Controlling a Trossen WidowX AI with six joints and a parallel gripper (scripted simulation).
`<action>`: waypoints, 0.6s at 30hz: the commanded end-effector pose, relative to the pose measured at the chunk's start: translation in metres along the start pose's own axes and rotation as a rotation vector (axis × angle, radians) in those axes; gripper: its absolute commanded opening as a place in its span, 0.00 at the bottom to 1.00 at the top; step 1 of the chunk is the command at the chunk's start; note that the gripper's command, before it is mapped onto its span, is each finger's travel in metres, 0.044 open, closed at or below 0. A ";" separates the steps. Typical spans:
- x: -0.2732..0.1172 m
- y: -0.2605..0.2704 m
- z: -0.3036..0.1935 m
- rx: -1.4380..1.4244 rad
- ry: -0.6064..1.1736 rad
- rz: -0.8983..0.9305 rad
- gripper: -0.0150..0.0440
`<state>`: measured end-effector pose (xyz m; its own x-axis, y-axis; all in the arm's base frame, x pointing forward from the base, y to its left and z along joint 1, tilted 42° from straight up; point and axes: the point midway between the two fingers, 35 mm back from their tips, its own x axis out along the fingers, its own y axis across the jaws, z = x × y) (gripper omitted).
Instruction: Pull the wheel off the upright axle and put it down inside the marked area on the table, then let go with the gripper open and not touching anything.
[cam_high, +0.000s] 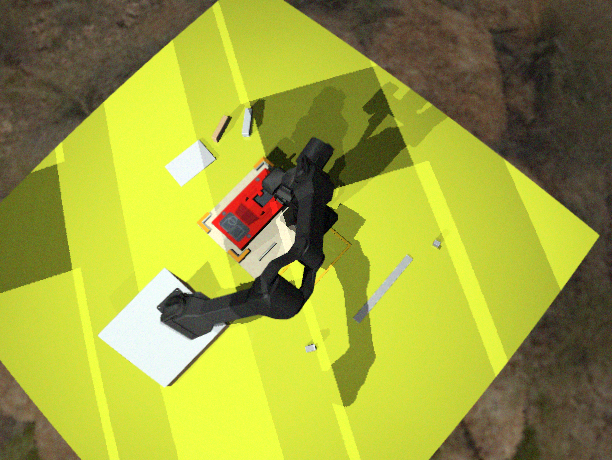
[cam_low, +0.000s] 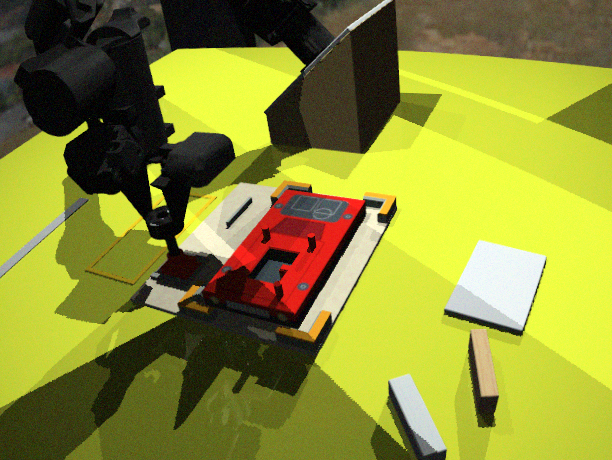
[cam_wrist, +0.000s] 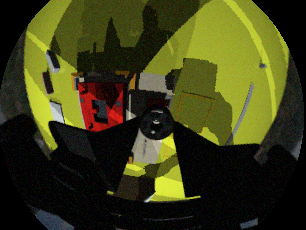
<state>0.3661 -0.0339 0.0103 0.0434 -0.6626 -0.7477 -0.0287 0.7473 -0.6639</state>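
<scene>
The tool (cam_low: 164, 220) grips the small dark ring-shaped wheel (cam_low: 161, 218) on the thin upright axle (cam_low: 172, 245) below it, so lift-off, placement inside the orange-outlined marked area (cam_low: 127, 245) beside it and release remain.

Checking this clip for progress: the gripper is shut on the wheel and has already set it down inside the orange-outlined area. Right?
Not quite. The gripper is shut on the wheel, but the wheel is not set down: the exterior view shows it still on the axle, beside the orange-outlined area.
</scene>
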 end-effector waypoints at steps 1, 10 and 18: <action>-0.002 0.000 0.000 0.003 0.001 0.002 0.25; -0.036 0.000 -0.001 0.003 0.001 0.003 0.25; -0.029 -0.015 -0.008 -0.003 0.002 0.000 0.25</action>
<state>0.3620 -0.0174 0.0355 0.0458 -0.6619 -0.7482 -0.0320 0.7476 -0.6634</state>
